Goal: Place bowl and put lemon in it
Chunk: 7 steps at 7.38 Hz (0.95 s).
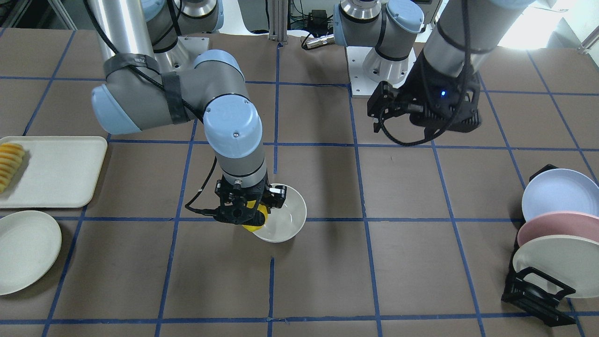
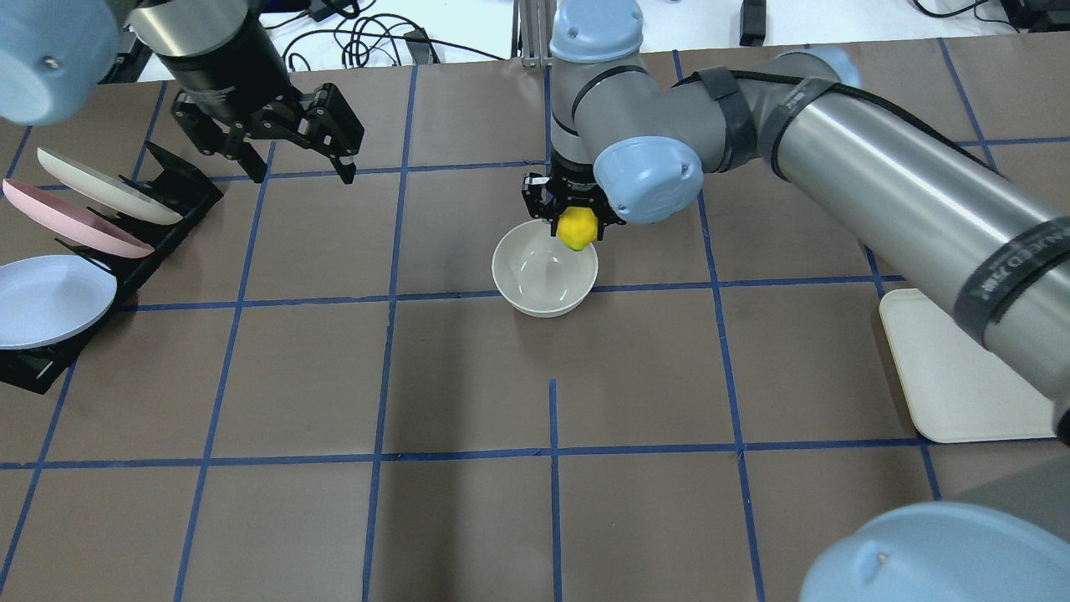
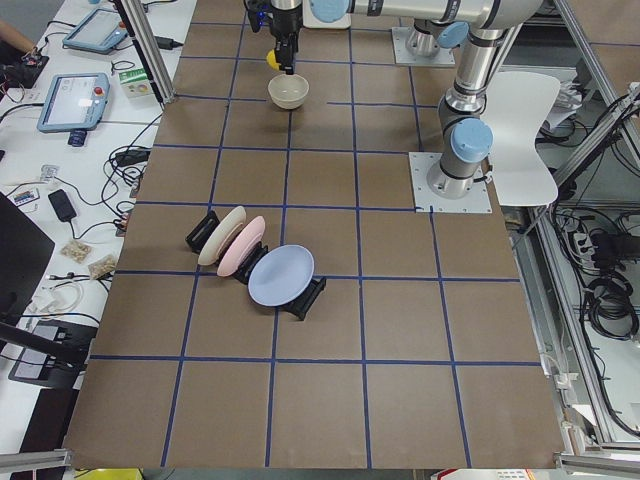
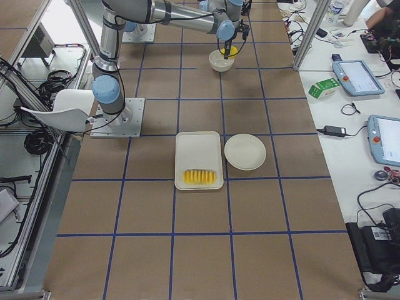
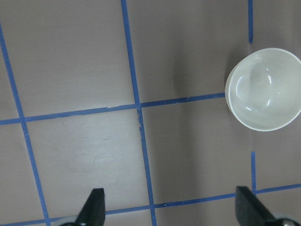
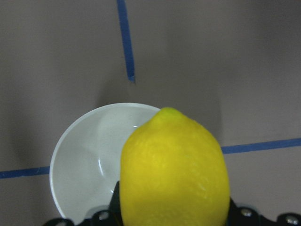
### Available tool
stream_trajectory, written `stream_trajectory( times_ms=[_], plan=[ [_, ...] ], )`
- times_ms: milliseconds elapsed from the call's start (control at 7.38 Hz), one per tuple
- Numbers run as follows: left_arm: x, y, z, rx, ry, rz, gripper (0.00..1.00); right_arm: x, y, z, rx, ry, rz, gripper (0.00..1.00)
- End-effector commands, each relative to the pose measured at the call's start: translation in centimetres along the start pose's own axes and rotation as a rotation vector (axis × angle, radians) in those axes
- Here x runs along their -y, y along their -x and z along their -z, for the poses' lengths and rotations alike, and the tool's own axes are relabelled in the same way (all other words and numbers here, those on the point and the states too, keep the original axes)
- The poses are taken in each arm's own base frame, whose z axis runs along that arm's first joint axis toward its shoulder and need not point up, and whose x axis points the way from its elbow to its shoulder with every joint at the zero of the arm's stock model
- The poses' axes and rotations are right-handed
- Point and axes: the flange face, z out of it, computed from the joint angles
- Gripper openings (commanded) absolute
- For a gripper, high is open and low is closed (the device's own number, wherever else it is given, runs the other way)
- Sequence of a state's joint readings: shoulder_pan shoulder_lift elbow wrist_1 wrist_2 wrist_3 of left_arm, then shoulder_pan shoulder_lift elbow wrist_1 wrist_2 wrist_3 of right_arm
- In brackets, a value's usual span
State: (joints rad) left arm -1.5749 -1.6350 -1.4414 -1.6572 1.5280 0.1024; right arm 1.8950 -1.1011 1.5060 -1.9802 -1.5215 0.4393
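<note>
The off-white bowl [image 2: 545, 269] stands upright and empty near the table's middle; it also shows in the front view [image 1: 283, 214], the left wrist view [image 5: 264, 89] and the right wrist view [image 6: 87, 157]. My right gripper [image 2: 575, 219] is shut on the yellow lemon [image 2: 577, 229] and holds it above the bowl's far right rim. The lemon fills the right wrist view [image 6: 175, 169] and shows in the front view [image 1: 255, 221]. My left gripper [image 2: 297, 155] is open and empty, raised at the far left, well away from the bowl.
A black rack [image 2: 125, 242] with three plates stands at the left edge. A cream tray [image 1: 56, 171] with a golden ridged bread roll and a cream plate [image 1: 25, 250] lie on the right arm's side.
</note>
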Motion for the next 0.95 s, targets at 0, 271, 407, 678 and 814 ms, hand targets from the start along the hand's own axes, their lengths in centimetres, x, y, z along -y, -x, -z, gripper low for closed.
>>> stream_trajectory(
  times_ms=[0,271,407,678,814],
  plan=[
    [-2.0,0.8,-1.5,-0.005,0.029,0.016,1.0,-0.8,2.9,-4.2,0.006,0.012,0.009,0.0],
    [-1.6,0.9,-1.8,0.008,-0.039,0.013,1.0,-0.6,3.0,-7.1,-0.008,0.029,0.025,0.16],
    [-1.6,1.4,-1.5,0.048,-0.046,0.016,1.0,-0.9,2.8,-7.8,-0.008,0.033,0.017,0.22],
    [-1.8,1.3,-0.6,0.055,-0.056,0.035,1.0,-1.9,2.0,-9.6,-0.021,0.044,0.022,0.97],
    [-1.8,1.3,-0.4,0.053,-0.052,0.035,1.0,-1.6,1.7,-8.9,-0.009,0.034,0.017,1.0]
  ],
)
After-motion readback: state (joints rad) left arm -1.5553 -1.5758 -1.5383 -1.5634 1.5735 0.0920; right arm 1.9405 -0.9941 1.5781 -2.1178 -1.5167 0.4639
